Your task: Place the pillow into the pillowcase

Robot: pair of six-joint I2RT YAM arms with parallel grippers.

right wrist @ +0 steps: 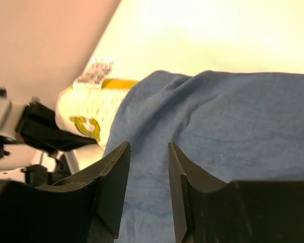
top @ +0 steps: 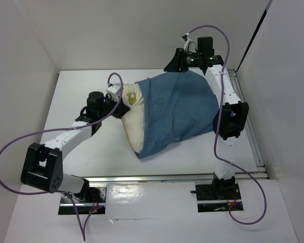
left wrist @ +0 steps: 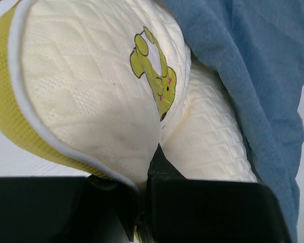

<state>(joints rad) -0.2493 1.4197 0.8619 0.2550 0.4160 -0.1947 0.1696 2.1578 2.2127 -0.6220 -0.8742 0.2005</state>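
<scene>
Left gripper pinches the soft, light pillow at its bare end; right gripper, jaws apart, hovers over the limp pillowcase, probably best taken at its hem.

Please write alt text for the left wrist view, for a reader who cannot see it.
The left end effector pinches a fold of the cream quilted pillow, just below its yellow cartoon mark. The blue pillowcase covers the pillow's right side.
</scene>
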